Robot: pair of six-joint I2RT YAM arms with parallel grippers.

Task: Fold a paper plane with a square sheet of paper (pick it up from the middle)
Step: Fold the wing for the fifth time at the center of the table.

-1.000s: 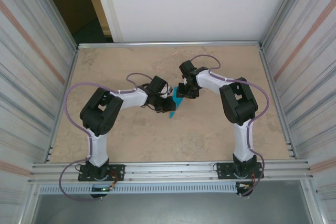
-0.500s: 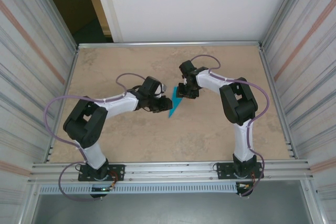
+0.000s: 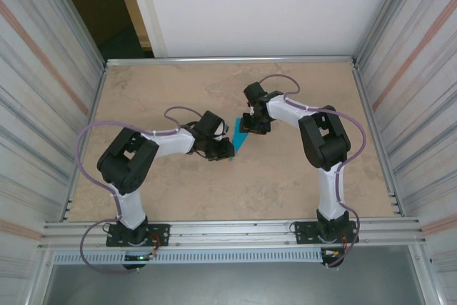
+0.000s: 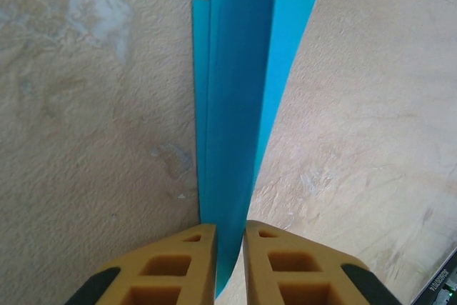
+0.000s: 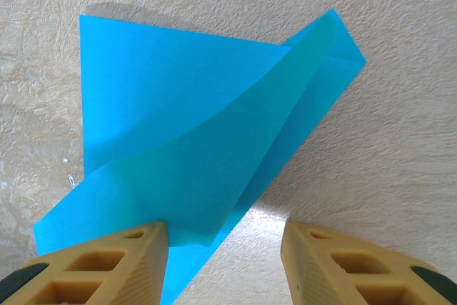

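Turquoise sheet [image 3: 240,136] half-folded: my left gripper [image 4: 230,237] is slightly open around its narrow tip, right gripper [image 5: 225,239] hangs open over the lifted flap, which I reckon needs pressing flat next.

the paper plane [image 4: 239,105] runs past the left wrist view's top edge.

Turquoise paper plane [image 3: 239,138] on beige table [image 3: 285,183]
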